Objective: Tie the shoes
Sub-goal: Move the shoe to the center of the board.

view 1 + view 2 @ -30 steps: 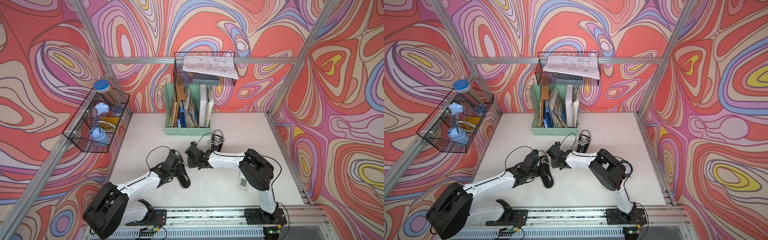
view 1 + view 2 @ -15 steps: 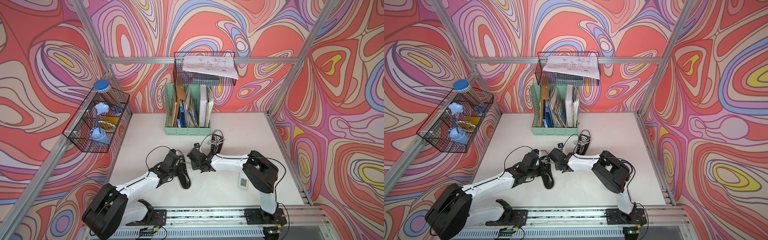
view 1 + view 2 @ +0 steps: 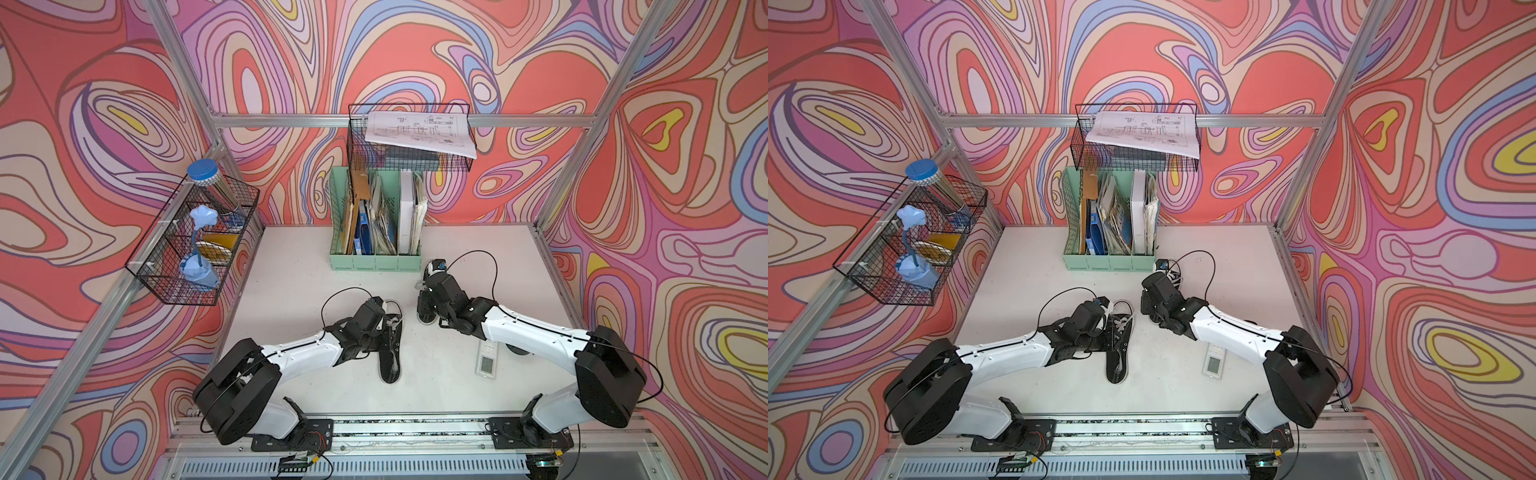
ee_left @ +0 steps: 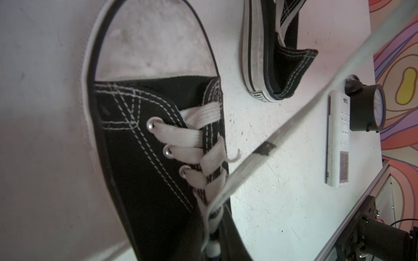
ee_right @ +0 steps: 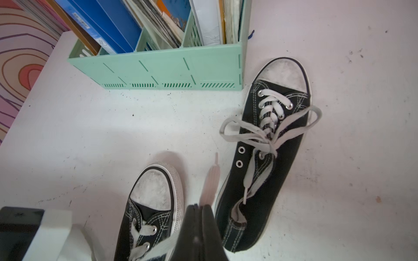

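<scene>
Two black shoes stand on the white counter (image 3: 291, 291), close together but apart, toes toward the green file rack (image 5: 169, 72).

- Rear shoe (image 5: 267, 158): just beside the rack's corner, laces knotted in a bow with two loops.
- Front shoe (image 3: 390, 361): mid-counter, under the left arm.
- Right hand (image 5: 201, 206): jaws closed on a white lace (image 5: 211, 180) leading from the front shoe. The left wrist view shows the lace drawn taut off the eyelets.
- Left hand (image 3: 384, 330): low over the front shoe's laced section. Its jaws are hidden, so I cannot tell their state.
- A white remote (image 3: 486, 361) lies near the right arm.
</scene>
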Controlling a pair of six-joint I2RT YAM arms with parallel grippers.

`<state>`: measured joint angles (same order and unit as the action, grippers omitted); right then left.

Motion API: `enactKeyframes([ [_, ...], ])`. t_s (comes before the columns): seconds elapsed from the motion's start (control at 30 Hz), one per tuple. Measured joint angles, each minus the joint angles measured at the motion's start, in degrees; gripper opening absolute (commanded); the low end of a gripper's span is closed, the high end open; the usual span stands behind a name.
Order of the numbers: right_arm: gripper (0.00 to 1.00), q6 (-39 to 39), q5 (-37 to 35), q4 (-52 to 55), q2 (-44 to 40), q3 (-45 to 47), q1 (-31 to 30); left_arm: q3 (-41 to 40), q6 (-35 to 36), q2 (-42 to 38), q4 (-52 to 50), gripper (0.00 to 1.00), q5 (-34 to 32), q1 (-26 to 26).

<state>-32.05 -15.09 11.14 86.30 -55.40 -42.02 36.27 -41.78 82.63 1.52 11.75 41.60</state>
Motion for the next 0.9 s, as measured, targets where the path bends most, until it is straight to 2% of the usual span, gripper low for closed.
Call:
enactKeyframes([
  [0.1, 0.00, 0.5, 1.0, -0.4, 0.0, 1.0, 0.5, 0.7, 1.0, -0.1, 0.0, 0.52, 0.3, 0.0],
  [0.23, 0.00, 1.1, 2.2, -0.6, 0.0, 1.5, 0.7, 0.9, 3.4, -3.5, -2.5, 0.76, -0.4, -0.1],
  [0.3, 0.00, 1.2, 2.7, -1.1, 0.0, 1.6, 0.7, 0.6, 4.5, -7.2, -4.4, 0.80, -1.5, -0.4],
  [0.43, 0.00, 1.4, 3.8, -1.8, 0.0, 1.7, 0.7, -0.9, 6.0, -16.1, -8.8, 0.81, -4.5, -2.8],
  [0.6, 0.00, 1.7, 5.0, -2.6, 0.0, 1.7, 0.7, -5.4, 5.6, -22.9, -14.2, 0.76, -9.3, -7.5],
  [0.73, 0.00, 2.1, 6.0, -3.3, 0.2, 1.7, 0.7, -9.3, 4.2, -22.1, -18.4, 0.73, -13.8, -8.7],
  [0.9, 0.00, 2.8, 7.5, -4.1, 0.9, 1.7, 0.7, -9.7, 3.2, -14.7, -18.3, 0.69, -15.7, -8.7],
])
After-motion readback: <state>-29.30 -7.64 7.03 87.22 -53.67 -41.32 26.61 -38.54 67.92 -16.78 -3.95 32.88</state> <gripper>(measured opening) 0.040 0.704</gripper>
